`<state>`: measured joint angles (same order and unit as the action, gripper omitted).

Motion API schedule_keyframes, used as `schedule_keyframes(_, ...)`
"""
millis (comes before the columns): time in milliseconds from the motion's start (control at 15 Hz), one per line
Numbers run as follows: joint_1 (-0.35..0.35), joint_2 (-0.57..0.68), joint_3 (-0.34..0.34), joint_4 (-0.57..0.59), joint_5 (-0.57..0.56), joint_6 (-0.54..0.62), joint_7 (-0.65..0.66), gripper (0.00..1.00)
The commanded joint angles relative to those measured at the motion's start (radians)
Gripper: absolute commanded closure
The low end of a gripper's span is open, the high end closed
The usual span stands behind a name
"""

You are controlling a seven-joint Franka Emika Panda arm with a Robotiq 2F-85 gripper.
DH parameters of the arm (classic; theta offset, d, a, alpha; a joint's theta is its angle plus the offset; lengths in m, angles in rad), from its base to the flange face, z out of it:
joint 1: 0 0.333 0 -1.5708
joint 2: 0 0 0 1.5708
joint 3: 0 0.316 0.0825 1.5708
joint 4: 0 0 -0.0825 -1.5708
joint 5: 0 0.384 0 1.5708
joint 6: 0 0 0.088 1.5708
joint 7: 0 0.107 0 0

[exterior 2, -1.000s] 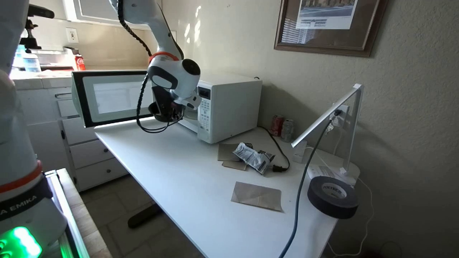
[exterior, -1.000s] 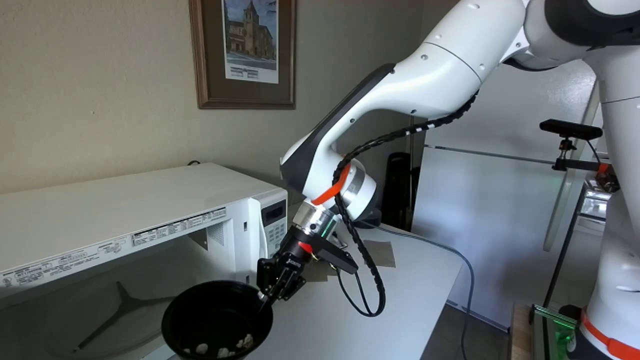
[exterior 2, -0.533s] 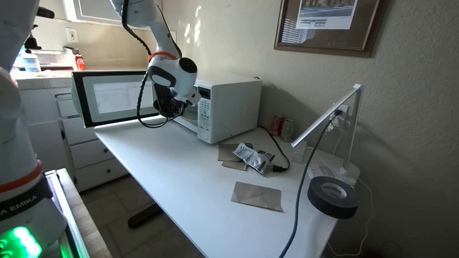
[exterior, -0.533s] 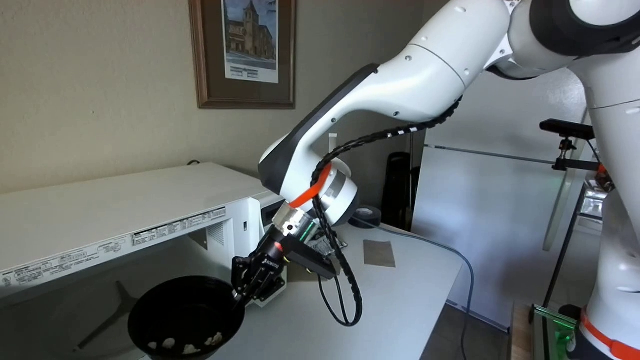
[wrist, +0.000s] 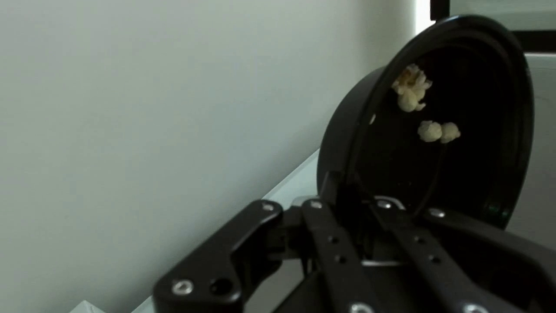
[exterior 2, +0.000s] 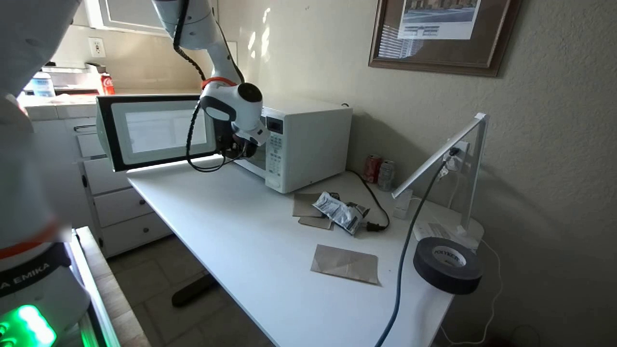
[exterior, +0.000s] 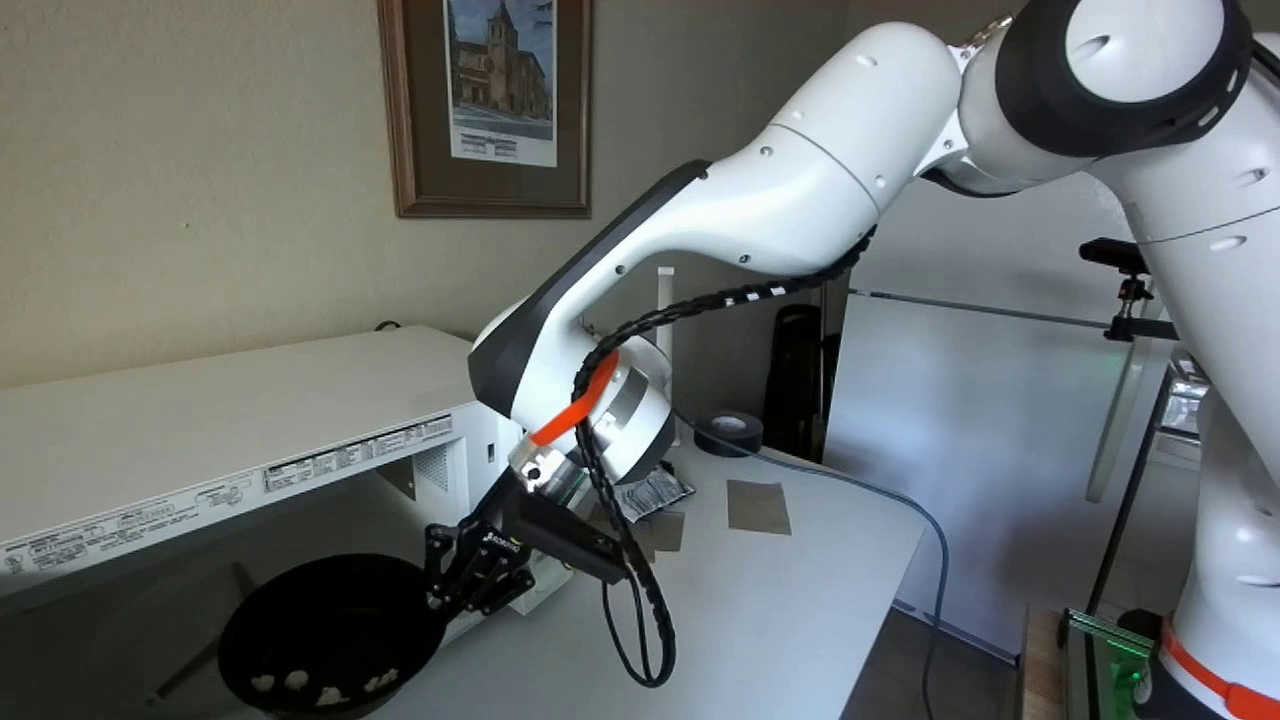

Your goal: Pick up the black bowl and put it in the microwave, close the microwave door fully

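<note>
The black bowl holds several pieces of popcorn and is tilted. My gripper is shut on its rim, one finger inside and one outside, as the wrist view shows with the bowl and the fingers. The white microwave stands against the wall, and the bowl is in front of its open cavity. I cannot tell whether part of the bowl is inside. The microwave and its wide-open door also show in an exterior view, where my wrist hides most of the bowl.
The white table bears brown cardboard pieces, a crumpled silver packet, a black plug and cord, a roll of black tape and a lamp. Two cans stand behind the microwave. A dark turntable support lies in the cavity.
The arm has moved the held bowl toward the microwave opening, leftward in an exterior view, and slightly down at the wrist. The door has not moved.
</note>
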<state>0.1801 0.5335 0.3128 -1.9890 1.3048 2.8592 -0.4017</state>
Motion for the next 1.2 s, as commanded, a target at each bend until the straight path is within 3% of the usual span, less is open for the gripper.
schedule_keyframes(0,0.016,0.078,0.009,0.093,0.054,0.073,0.016,0.98)
schedule_keyframes(1133,0.031,0.26,0.051,0.325,0.227,0.17,0.028,0.98)
